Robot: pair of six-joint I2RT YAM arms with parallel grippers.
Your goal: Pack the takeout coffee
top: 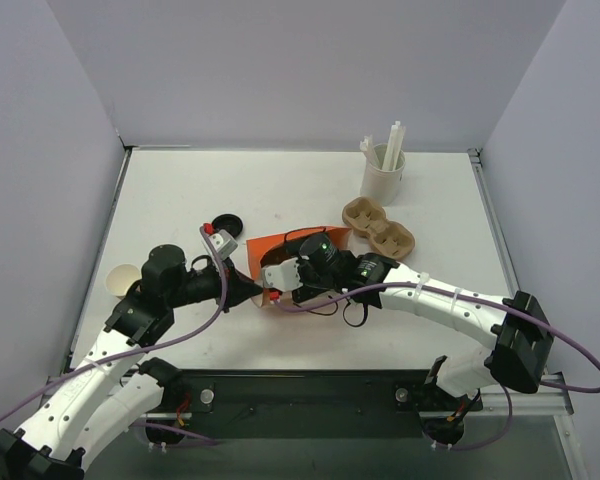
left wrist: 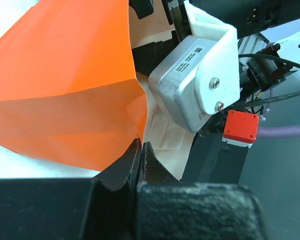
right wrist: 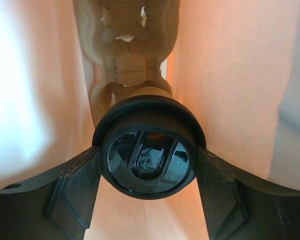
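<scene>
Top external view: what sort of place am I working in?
Probably a lab mock-up of a café takeout counter: a white table boxed in by blank panels, holding a pulp cup carrier, a cup of straws or stirrers, and an orange paper bag.

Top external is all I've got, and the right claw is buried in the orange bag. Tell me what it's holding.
Observer: Right wrist view: the right claw grips the takeout coffee, inside the orange bag.
Operator: Report the left claw.
Observer: Left wrist view: the left claw is shut on the bag's rim.
Operator: Say what's past the cup.
Observer: A moulded pulp cup carrier, straight ahead between the bag's walls.
</scene>
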